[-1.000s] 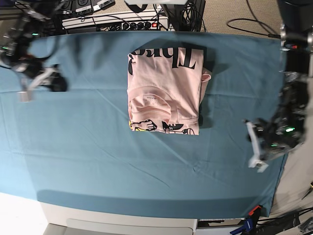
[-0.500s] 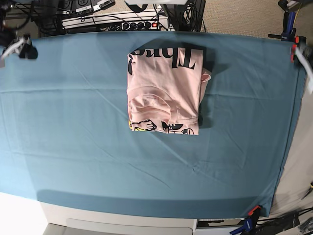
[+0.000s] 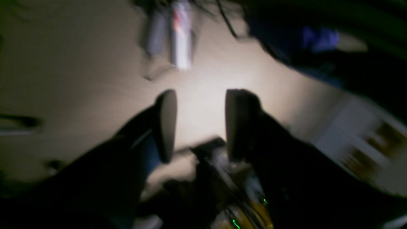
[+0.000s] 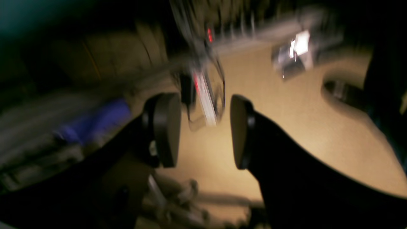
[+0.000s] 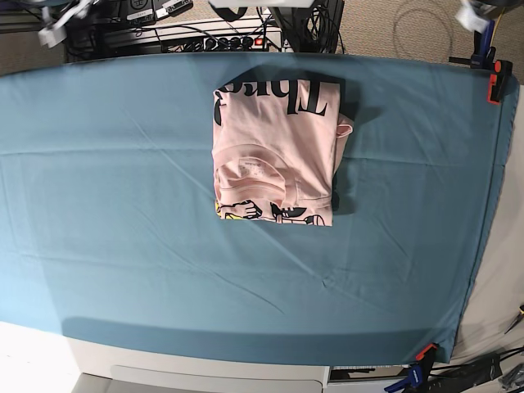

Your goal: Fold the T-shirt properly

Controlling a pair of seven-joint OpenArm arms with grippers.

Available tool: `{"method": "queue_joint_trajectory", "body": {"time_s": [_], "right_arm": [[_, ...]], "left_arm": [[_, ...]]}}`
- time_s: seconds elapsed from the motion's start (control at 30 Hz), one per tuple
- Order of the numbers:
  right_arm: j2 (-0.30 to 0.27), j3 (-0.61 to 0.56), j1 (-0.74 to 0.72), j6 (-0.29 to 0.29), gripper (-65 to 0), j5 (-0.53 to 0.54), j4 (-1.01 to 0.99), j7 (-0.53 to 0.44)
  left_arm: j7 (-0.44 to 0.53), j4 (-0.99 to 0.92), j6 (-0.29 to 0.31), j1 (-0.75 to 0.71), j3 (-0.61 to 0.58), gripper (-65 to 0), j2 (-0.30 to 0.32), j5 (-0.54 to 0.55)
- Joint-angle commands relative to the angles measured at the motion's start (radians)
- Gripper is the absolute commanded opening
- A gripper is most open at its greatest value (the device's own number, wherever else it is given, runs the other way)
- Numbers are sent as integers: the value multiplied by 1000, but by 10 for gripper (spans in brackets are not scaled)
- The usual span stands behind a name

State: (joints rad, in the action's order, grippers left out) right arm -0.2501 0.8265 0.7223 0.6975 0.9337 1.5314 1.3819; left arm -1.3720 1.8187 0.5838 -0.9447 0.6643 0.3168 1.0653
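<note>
**Q:** Where does the T-shirt lie?

**A:** The pale pink T-shirt rests folded into a compact rectangle on the teal-blue table cloth, toward the cloth's far edge and a little past its middle. Black lettering shows along the shirt's far end, and a strip of cartoon print with yellow peeks out at its near end. A sleeve corner juts from one side of the fold.

**Q:** And the two grippers?

**A:** Both are well apart from the T-shirt, off the cloth altogether. In the base view, only blurred slivers show at the top corners, beyond the cloth's far edge. The left gripper, seen from its own wrist camera, has its two dark pads parted with a clear gap and nothing between them; beige floor lies behind. The right gripper likewise stands parted and empty, with blurred cables and equipment beyond it.

**Q:** Anything else near the T-shirt?

**A:** An orange clamp grips the cloth at its far corner, well away from the shirt.
</note>
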Motion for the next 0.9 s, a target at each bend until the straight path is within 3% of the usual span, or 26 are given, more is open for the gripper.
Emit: {"method": "queue_joint_trajectory", "body": {"time_s": [0.0, 0.1, 0.23, 0.33, 0.43, 0.63, 0.73, 0.87], "right_arm": [[-29, -18, 8, 1, -389, -41, -24, -76], [-61, -124, -28, 1, -389, -225, -174, -312], [-97, -276, -171, 1, -389, -438, -453, -523], [-95, -386, -307, -66, -389, -542, -698, -706], [-69, -486, -435, -153, -389, -606, -945, -894], [19, -605, -607, -330, -389, -732, -1272, -1157], [56, -644, -631, -380, -389, -755, -1297, -1202], [88, -664, -640, -400, -395, -755, -1285, -1204]], "left_arm": [[26, -33, 21, -16, -45, -412, 8, -19], [192, -190, 68, 27, -219, -412, 7, -160], [404, -418, 68, 166, -423, -412, 6, -378], [581, -584, 57, 301, -541, -412, -19, -533], [754, -742, -61, 428, -629, -412, -71, -683], [969, -1017, -321, 607, -795, -412, -151, -884], [1088, -1126, -426, 663, -865, -412, -182, -904], [1137, -1233, -513, 714, -929, -412, -230, -916]]}}
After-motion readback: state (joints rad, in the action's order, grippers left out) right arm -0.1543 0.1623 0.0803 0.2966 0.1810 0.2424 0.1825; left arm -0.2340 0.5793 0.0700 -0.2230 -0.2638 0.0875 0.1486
